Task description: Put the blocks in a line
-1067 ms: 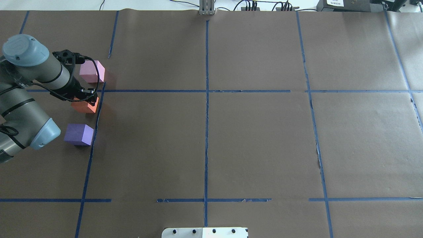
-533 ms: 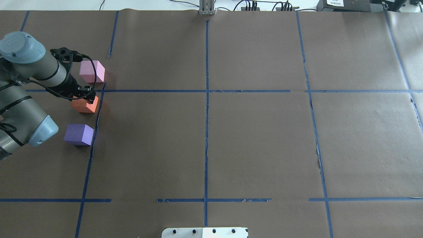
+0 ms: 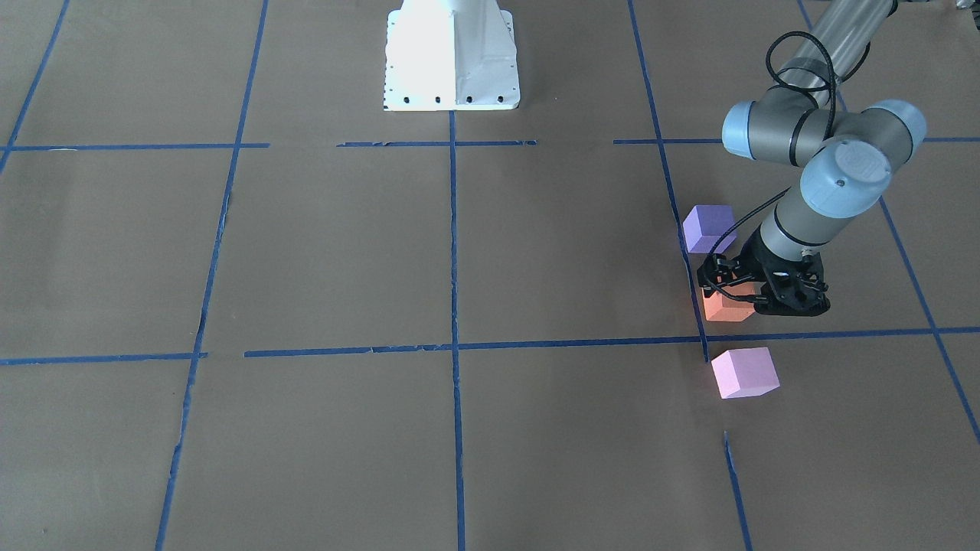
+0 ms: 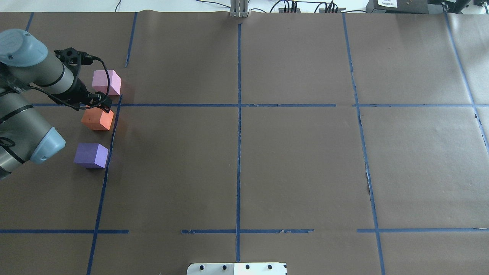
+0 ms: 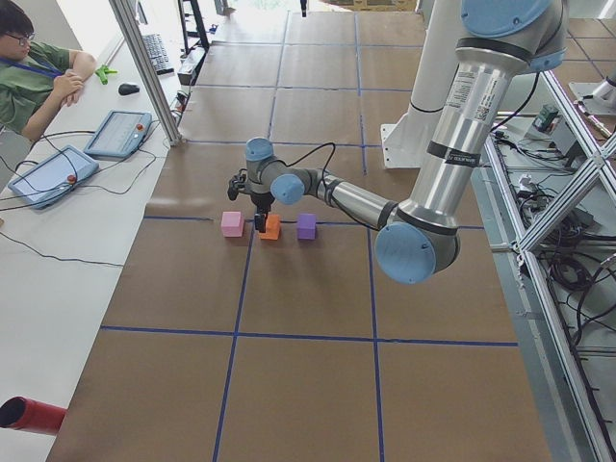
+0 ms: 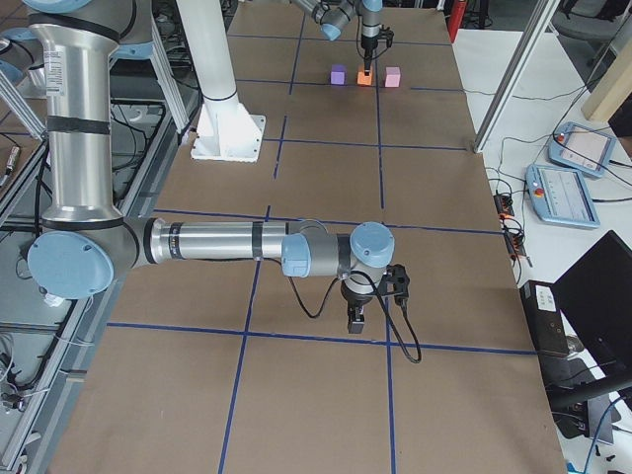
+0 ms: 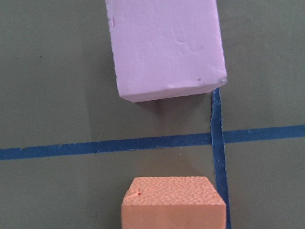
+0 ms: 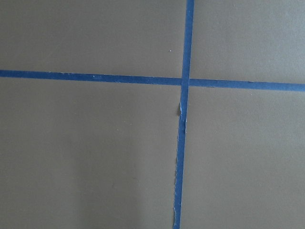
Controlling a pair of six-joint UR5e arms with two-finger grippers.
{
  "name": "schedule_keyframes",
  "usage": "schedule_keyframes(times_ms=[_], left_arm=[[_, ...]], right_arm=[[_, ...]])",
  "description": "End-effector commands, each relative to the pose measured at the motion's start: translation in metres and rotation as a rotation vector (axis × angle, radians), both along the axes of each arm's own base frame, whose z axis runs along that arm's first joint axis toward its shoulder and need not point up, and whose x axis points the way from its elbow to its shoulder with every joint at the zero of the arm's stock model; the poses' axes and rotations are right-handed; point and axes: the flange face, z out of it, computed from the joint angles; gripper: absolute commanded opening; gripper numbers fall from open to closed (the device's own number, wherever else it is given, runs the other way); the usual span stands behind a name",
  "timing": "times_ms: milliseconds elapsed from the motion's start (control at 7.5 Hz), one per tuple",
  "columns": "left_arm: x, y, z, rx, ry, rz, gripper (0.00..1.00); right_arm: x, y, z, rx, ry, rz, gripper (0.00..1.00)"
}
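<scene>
Three foam cubes stand in a row along a blue tape line on the table's left side: the pale pink block (image 4: 106, 82), the orange block (image 4: 97, 119) and the violet-purple block (image 4: 91, 155). My left gripper (image 4: 102, 107) hangs open and empty just above the far edge of the orange block, between it and the pink one. The left wrist view shows the pink block (image 7: 164, 47) and the orange block (image 7: 174, 202) with a tape crossing between them. My right gripper (image 6: 355, 318) hovers low over bare paper far from the blocks; I cannot tell if it is open or shut.
Brown paper with a grid of blue tape lines (image 4: 238, 133) covers the table. The robot's white base plate (image 3: 452, 61) stands at the near middle edge. An operator (image 5: 38, 72) sits beyond the table's far side with tablets.
My left gripper has come off the orange block, rising and drifting back toward the pink block. The orange block stays on the table. The other blocks have not moved.
</scene>
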Motion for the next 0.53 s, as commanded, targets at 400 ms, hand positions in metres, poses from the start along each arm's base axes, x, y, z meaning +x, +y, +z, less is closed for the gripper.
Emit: schedule_keyframes(times_ms=[400], left_arm=[[-0.121,-0.014,-0.071,0.164,0.017,-0.076,1.00]], right_arm=[[-0.001,0.000,0.001,-0.002,0.001,-0.001,1.00]])
